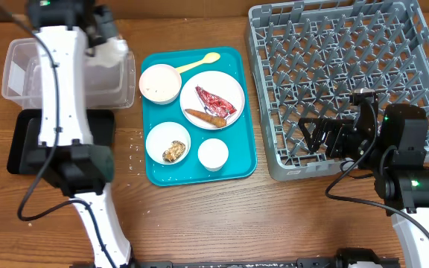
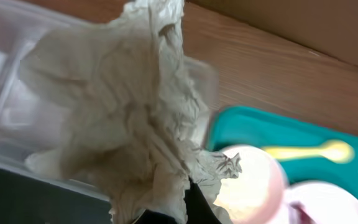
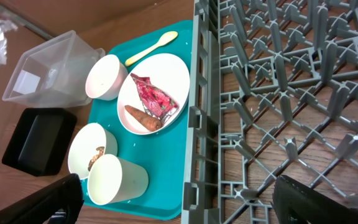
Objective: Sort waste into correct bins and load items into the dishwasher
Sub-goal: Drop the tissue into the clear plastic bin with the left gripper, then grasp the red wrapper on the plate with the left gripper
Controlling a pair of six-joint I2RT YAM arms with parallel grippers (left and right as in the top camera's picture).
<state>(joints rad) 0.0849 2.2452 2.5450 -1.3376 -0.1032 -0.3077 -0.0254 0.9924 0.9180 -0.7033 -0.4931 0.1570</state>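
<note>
My left gripper [image 2: 191, 208] is shut on crumpled white tissue [image 2: 135, 112] and holds it above the clear tub [image 1: 21, 71], near its right end. The black tray [image 1: 24, 141] lies in front of the tub. The white plate [image 1: 208, 80] carries a red wrapper [image 1: 216, 100] and a carrot. One bowl [image 1: 159, 83] holds only a few crumbs, another bowl [image 1: 167, 143] holds brown scraps. The cup [image 1: 213, 154] and yellow spoon [image 1: 197, 62] lie beside them. My right gripper [image 1: 315, 134] is open and empty over the front left corner of the grey dish rack [image 1: 348, 74].
The dishes all sit on a teal serving tray [image 1: 237, 164] between the bins and the rack. My left arm crosses above the tub and the black tray. A few white grains lie on the wood left of the teal tray.
</note>
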